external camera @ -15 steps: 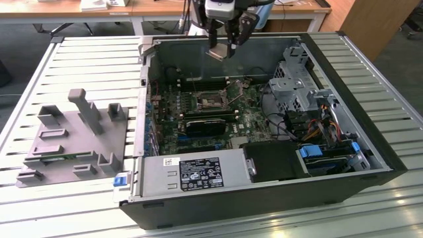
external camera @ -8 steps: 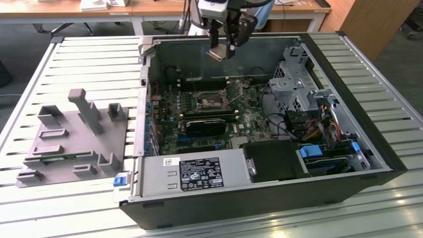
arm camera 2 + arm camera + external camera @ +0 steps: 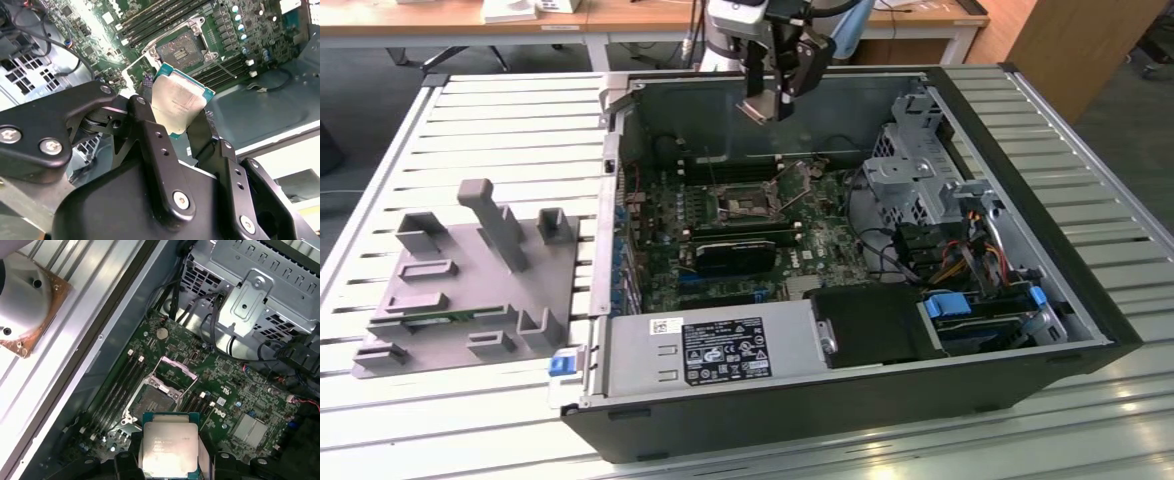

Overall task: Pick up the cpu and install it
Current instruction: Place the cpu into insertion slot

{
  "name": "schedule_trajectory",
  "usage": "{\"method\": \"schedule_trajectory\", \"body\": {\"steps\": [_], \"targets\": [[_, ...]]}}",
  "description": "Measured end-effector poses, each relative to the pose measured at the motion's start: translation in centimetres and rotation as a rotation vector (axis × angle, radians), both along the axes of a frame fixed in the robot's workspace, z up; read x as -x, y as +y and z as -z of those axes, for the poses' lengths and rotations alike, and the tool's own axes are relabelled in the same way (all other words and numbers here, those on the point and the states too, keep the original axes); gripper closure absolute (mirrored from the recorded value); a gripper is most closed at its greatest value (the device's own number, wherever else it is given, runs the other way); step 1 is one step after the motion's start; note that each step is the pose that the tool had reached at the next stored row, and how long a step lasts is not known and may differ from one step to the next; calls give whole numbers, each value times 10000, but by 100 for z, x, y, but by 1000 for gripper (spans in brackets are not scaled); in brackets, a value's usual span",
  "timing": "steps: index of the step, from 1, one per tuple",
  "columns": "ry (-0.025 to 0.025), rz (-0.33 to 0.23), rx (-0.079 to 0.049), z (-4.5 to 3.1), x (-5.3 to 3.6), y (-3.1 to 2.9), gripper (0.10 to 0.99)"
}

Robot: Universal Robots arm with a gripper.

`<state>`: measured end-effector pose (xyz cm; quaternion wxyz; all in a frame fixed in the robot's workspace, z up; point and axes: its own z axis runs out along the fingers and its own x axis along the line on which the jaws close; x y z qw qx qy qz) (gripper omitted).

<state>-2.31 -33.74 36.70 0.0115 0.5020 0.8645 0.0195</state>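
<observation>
Silver cpu [image 3: 177, 107], clenched in the end effector [image 3: 173, 120], hangs above the apparently empty motherboard socket [image 3: 152, 402], not yet seated.

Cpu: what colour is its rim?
The cpu has a teal-green rim, clearest in the first wrist view.

Slatted metal table [image 3: 494, 120] — open computer case [image 3: 854, 410] on it, grey fixture plate [image 3: 454, 285] beside, exterior view's left.
</observation>
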Motion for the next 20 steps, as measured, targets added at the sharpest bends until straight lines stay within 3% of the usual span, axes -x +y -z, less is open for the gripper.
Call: {"method": "schedule_trajectory", "body": {"steps": [8, 20], "targets": [[-2, 852, -3, 26, 0, 15, 557], [-1, 2659, 1, 72, 1, 15, 557]]}}
